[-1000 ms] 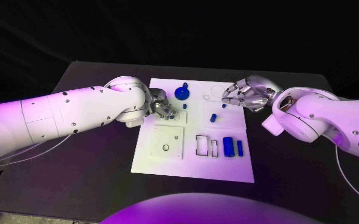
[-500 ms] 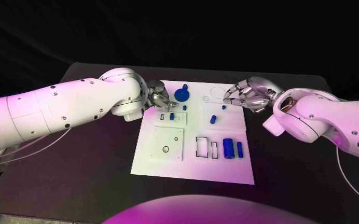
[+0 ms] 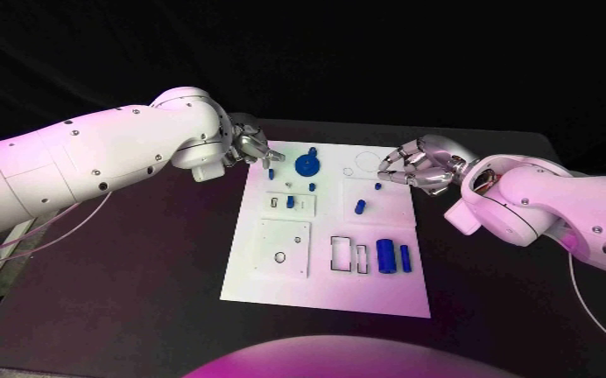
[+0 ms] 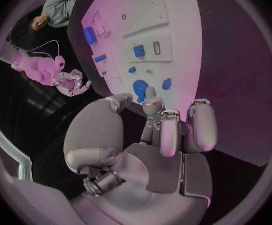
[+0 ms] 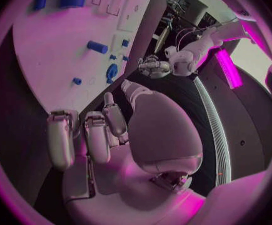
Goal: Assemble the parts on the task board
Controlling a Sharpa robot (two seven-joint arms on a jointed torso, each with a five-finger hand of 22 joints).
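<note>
The white task board [image 3: 285, 275] lies in the middle of the black table. On its far part sit a blue round disc [image 3: 307, 166], a small blue piece [image 3: 271, 172] and a blue block [image 3: 291, 202] in a slot. Short blue pegs [image 3: 360, 206] lie further right, and two blue cylinders [image 3: 385, 251] lie near its right edge. My left hand [image 3: 246, 145] hovers over the board's far left corner with its fingers apart, holding nothing. My right hand [image 3: 417, 168] hangs over the board's far right edge, fingers loosely bent and empty. The left wrist view shows the disc [image 4: 140, 89] beyond the fingertips [image 4: 151, 92].
Bare black table surrounds the board on every side. In the right wrist view the board [image 5: 48, 45] and the blue disc [image 5: 112, 71] lie ahead of my right hand [image 5: 111, 135], with my left hand [image 5: 151, 66] beyond them.
My left hand has moved away from the blue block, which stays in its slot, and has drawn back toward the board's far left corner. The right hand has barely moved.
</note>
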